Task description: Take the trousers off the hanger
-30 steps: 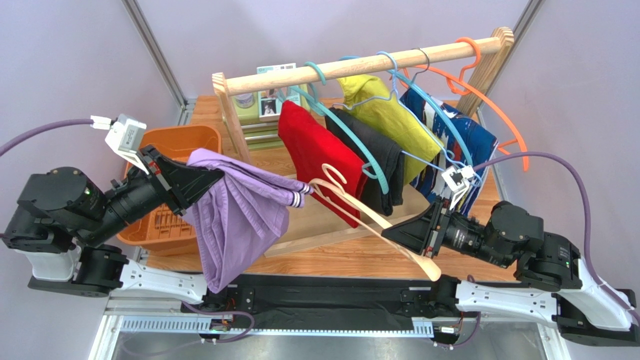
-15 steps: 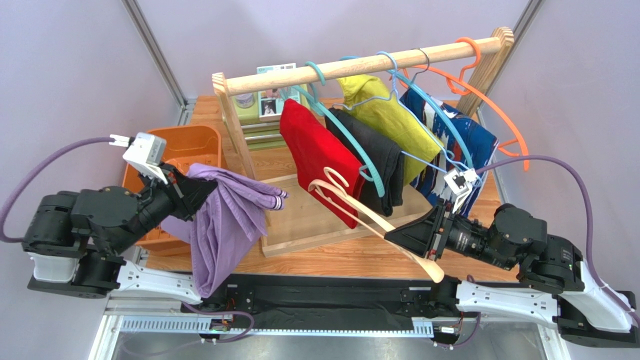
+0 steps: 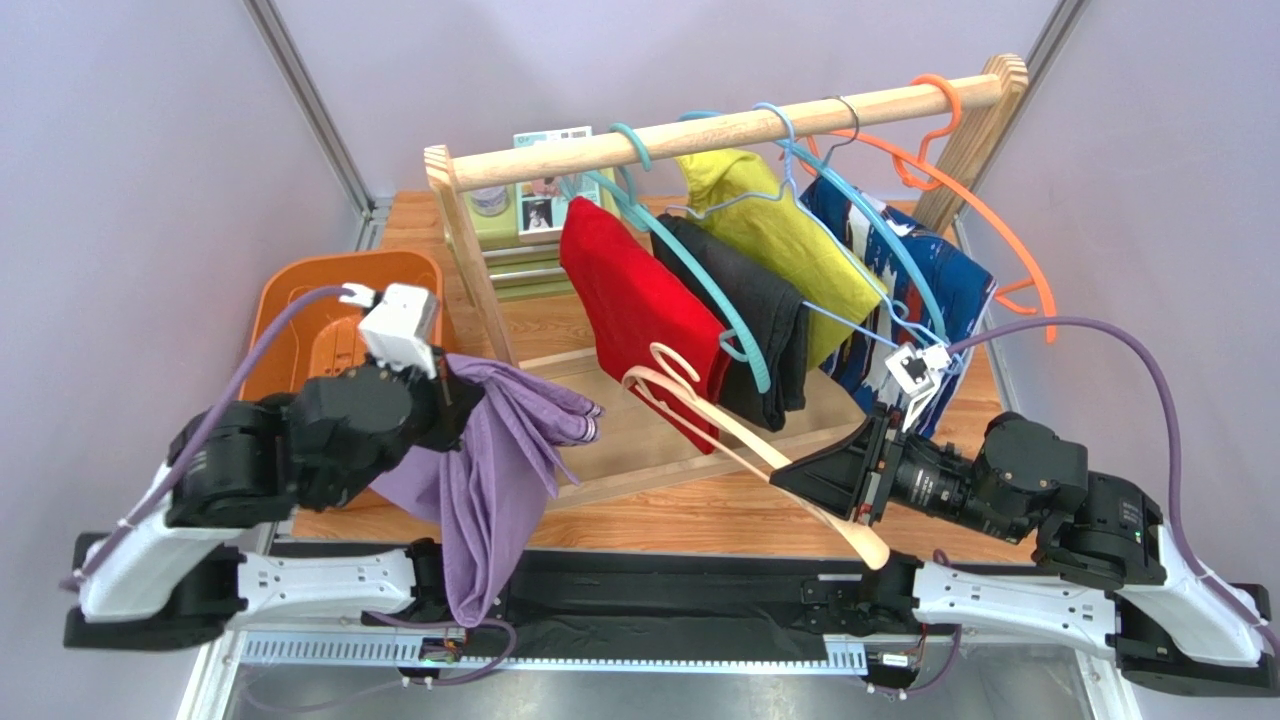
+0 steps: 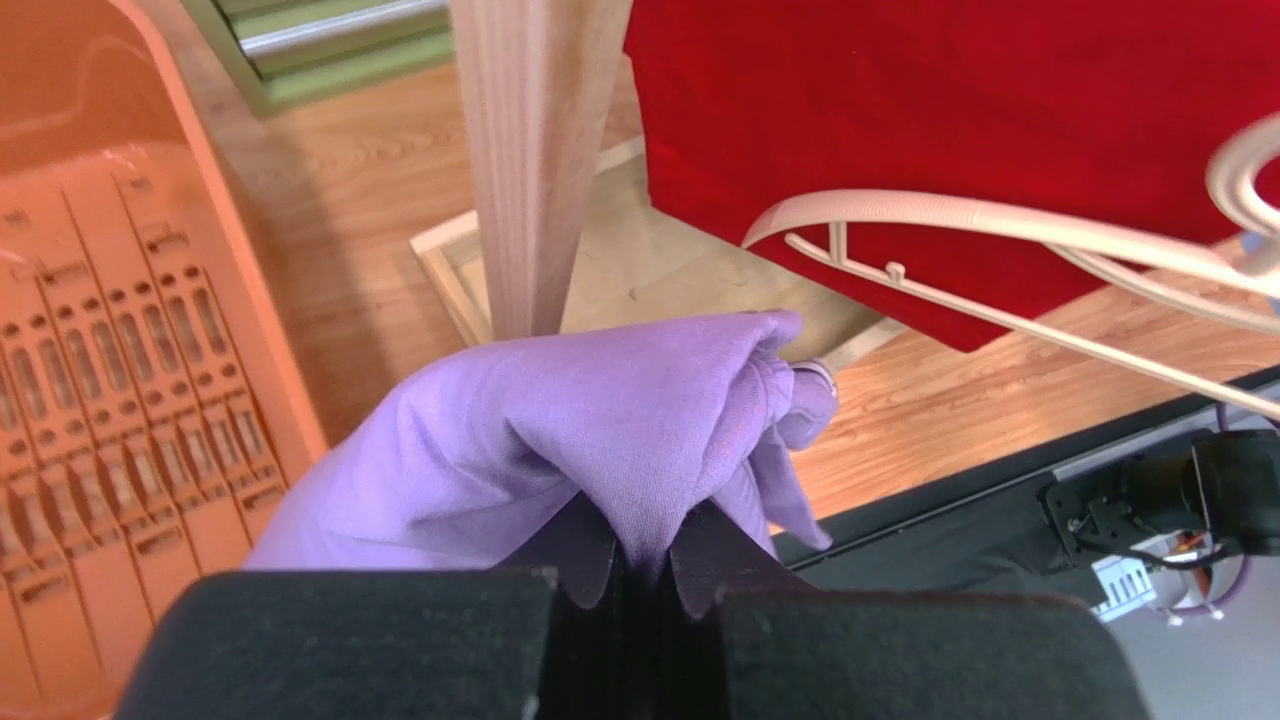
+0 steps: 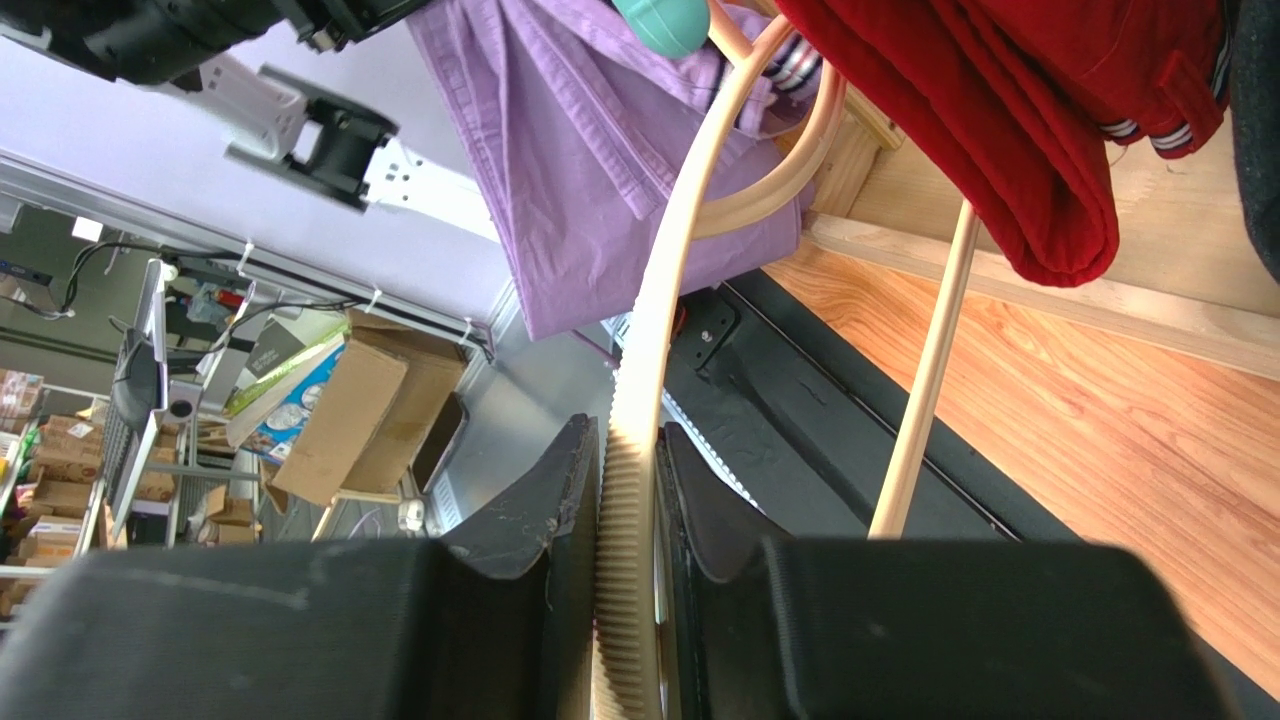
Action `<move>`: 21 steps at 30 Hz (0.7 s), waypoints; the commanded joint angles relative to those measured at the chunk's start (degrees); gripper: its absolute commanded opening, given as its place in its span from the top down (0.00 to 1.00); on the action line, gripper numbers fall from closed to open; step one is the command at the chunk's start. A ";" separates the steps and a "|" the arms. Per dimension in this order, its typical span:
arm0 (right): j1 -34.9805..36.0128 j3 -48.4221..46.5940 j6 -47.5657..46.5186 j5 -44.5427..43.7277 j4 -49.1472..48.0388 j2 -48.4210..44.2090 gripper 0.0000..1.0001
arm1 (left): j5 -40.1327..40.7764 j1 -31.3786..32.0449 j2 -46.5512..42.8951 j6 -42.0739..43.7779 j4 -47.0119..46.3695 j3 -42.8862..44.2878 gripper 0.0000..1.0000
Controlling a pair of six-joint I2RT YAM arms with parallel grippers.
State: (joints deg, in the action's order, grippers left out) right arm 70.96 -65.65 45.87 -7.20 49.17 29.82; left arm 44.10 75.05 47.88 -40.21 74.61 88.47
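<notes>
the left gripper (image 4: 643,563) is clamped on a pinched fold of the trousers (image 4: 601,435), its jaws pressed together with only cloth between them. the rest of the lavender fabric bunches just ahead of the fingertips and hangs below the wrist. the right gripper (image 5: 631,495) is closed on one arm of the hanger (image 5: 661,330). this way one tool anchors the frame while the other holds the cloth off to the side. the hanger's crossbar looks bare and the trousers seem clear of it, though from the right wrist the purple cloth sits close behind the hook. beyond the left jaws stands the rack's wooden post (image 4: 534,150), with the orange basket (image 4: 90,180) to their left and the red garment (image 4: 962,135) to their upper right. the post is the nearest obstacle to swinging the cloth forward.
</notes>
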 commanded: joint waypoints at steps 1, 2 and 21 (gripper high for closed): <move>-0.12 -0.09 0.10 -2.03 -0.48 -1.08 1.00 | -19.12 -12.35 4.85 7.42 -12.29 -0.49 1.00; -0.12 -0.18 0.01 -2.11 -0.21 -1.08 1.00 | -18.96 -12.99 5.03 7.34 -13.34 -0.66 1.00; -0.21 -0.27 0.63 -3.43 0.40 -1.44 1.00 | -16.39 -33.25 0.62 4.86 -4.11 -1.38 1.00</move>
State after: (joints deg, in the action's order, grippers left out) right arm 70.96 -65.52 46.70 -8.43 50.74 28.77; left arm 32.47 50.76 43.75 -41.32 73.89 83.66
